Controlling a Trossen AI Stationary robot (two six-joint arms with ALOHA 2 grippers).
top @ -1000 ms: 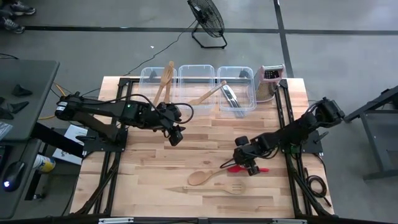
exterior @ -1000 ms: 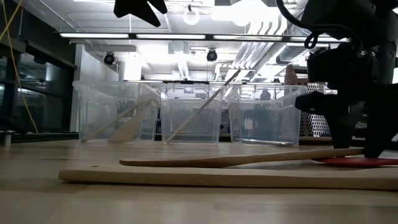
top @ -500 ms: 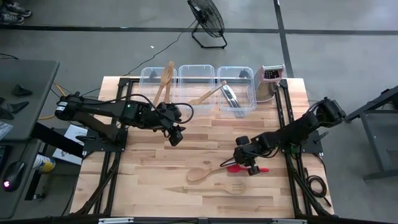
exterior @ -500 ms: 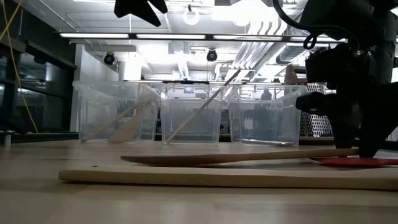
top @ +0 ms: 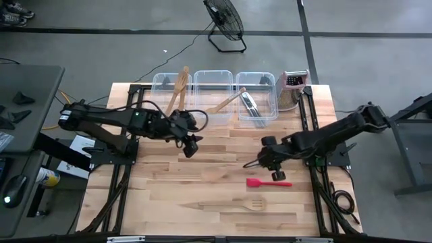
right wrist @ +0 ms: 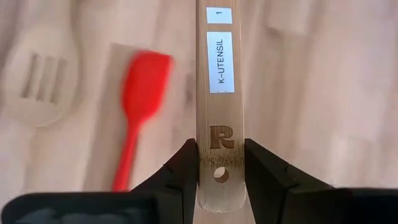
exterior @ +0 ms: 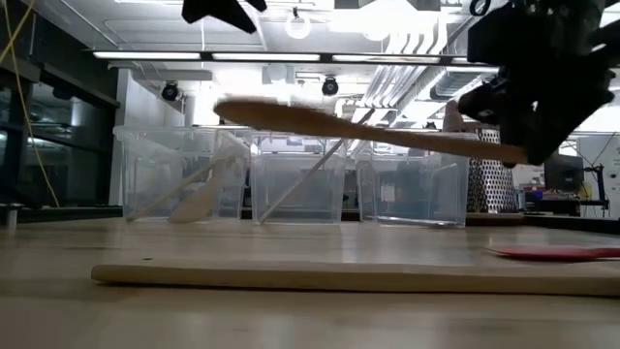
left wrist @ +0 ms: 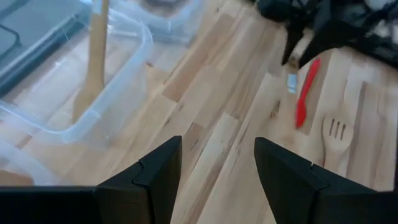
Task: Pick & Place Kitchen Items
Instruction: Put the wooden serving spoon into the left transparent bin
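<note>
My right gripper (top: 258,162) is shut on a pale wooden spoon (exterior: 358,128) and holds it in the air over the table's right half. A red spatula (top: 268,182) and a slotted wooden spatula (top: 233,204) lie flat on the table below and nearer. My left gripper (top: 191,145) is open and empty above the table's left middle, in front of the tubs. Wooden utensils lean in the left tub (top: 172,86) and the middle tub (top: 213,88); metal utensils lie in the right tub (top: 256,98). My right gripper pinches the spoon's handle near its free end (right wrist: 217,146), by the hole and the burnt-in letter, between its two fingers (right wrist: 186,165), one on each narrow edge. The fingers come from the table's right, along the handle. The spoon is lifted clear, near level, its bowl (exterior: 242,110) toward the left.
A metal box grater (top: 292,88) stands at the far right beside the tubs. Black frame rails run along the table's left and right sides. Bare wood lies between the two grippers and along the near edge.
My right gripper has risen and gone a little toward the far edge, taking the wooden spoon with it. The spoon lay on the table beside the red spatula; now it is lifted clear. The red spatula now shows whole.
</note>
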